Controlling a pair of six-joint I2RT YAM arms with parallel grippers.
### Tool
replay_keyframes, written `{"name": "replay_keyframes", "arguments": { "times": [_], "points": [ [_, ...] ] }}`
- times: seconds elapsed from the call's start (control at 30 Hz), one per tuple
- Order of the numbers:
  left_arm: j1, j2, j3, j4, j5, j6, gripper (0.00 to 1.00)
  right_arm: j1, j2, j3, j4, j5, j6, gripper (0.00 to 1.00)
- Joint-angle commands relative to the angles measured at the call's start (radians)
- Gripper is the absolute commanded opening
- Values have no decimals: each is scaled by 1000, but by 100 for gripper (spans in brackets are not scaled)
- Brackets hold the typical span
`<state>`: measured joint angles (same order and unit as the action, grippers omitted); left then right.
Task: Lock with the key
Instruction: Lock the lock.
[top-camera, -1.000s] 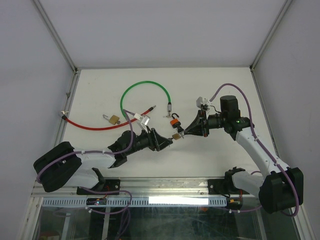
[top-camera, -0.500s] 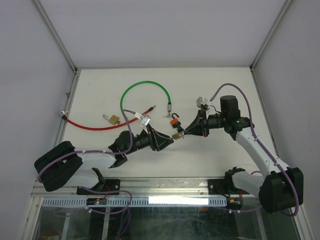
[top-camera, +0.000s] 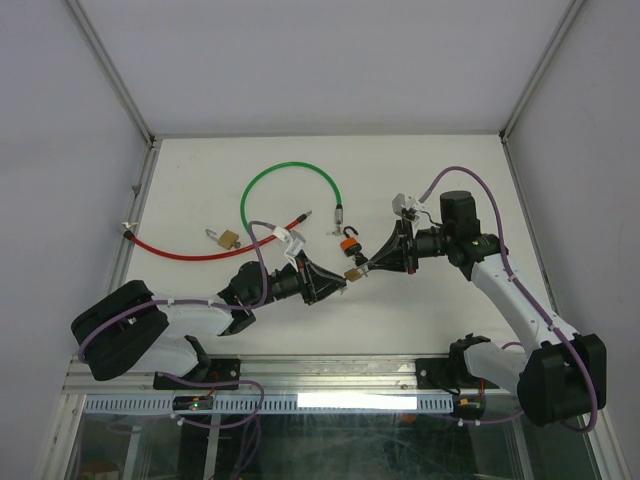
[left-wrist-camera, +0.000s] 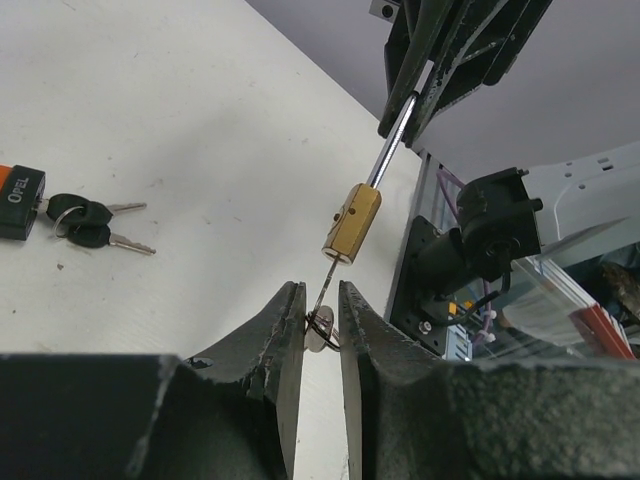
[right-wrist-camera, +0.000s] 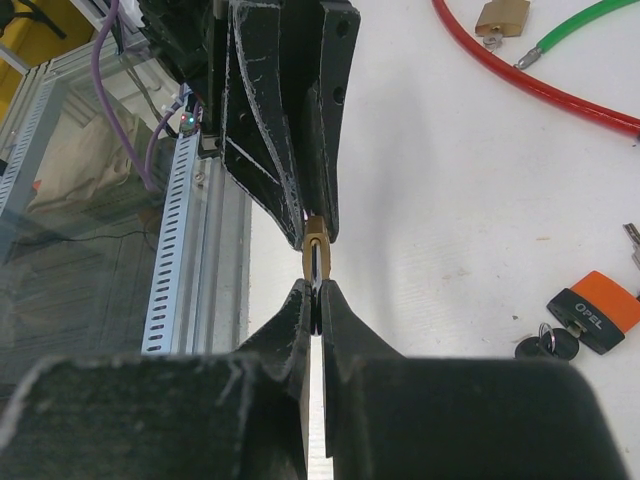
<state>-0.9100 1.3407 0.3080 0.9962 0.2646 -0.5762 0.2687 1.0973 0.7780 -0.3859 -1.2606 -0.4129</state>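
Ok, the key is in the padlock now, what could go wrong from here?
The left hand has only the ring end of the key between its jaws, so a turn could slip or bend it.
The right hand holds the padlock by its shackle alone; twisting may swivel the body instead of the lock.
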Motion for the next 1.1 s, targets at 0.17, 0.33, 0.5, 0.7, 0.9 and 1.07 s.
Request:
{"name": "replay_keyframes", "arguments": {
  "times": [0.17,0.33,0.5,0.7,0.9,1.07],
  "points": [
    [17,-15,15,90,103,57,0,-6,-3,20,40,-31,7,0],
    [41,-41,-30,140,111,51,0,-14,0,31,38,-31,23,0],
    [68,-125,-80,100,89,65,0,-41,15,43,34,-54,49,0],
    [78,-206,-125,63,55,85,0,-64,11,39,61,-74,85,0],
    [86,-231,-145,78,13,82,0,-120,-4,6,188,58,230,0],
    [97,-213,-150,168,-120,22,0,-200,4,-33,348,342,415,0]
  ]
}}
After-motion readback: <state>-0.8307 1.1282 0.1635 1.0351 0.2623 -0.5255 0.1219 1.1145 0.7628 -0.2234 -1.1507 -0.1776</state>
